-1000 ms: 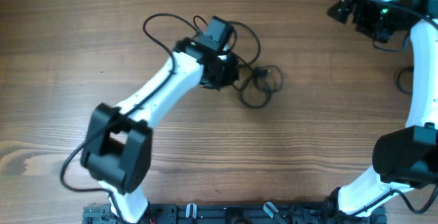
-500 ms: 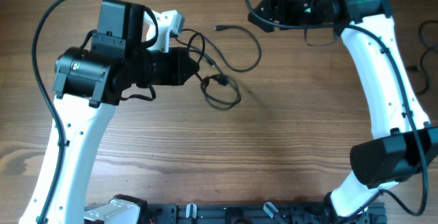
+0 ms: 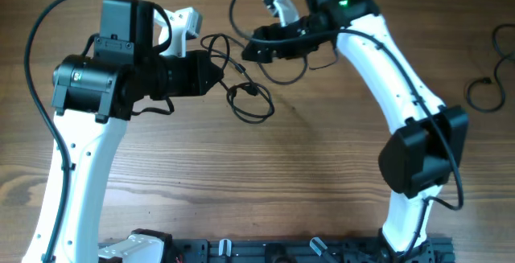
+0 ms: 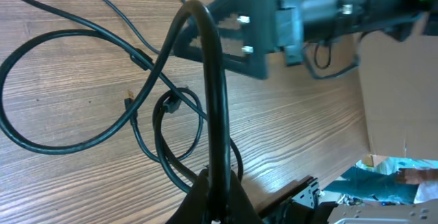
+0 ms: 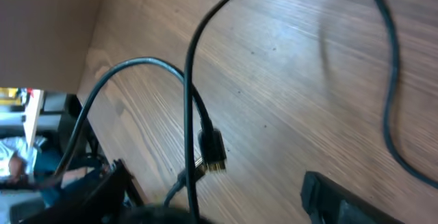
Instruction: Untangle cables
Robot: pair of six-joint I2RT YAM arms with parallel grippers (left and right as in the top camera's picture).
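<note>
The left arm (image 3: 80,150) rises from the near left edge to a raised elbow, and its forearm turns right, level over the table (image 3: 282,191). The left end effector (image 3: 216,71) is clamped tight on one strand of the cables (image 3: 249,102). In its wrist view that strand arches up from between the closed fingers (image 4: 233,196). The tangle lies left of centre, just right of this end effector, with its lower loops on the wood.

The right arm (image 3: 386,62) climbs from the near edge, bends at the far side and reaches left. The right end effector (image 3: 253,51) hovers above the tangle, close to the left one. Its fingers (image 5: 332,196) stand well apart, gripping nothing, though a strand and a metal-tipped plug (image 5: 213,152) lie between them. A separate cable (image 3: 483,94) sits by the right edge.

Half a second earlier the right end effector was farther right and nearer the far edge. It has since swung left and toward the tangle. The left arm and the tangle have shifted slightly left.
</note>
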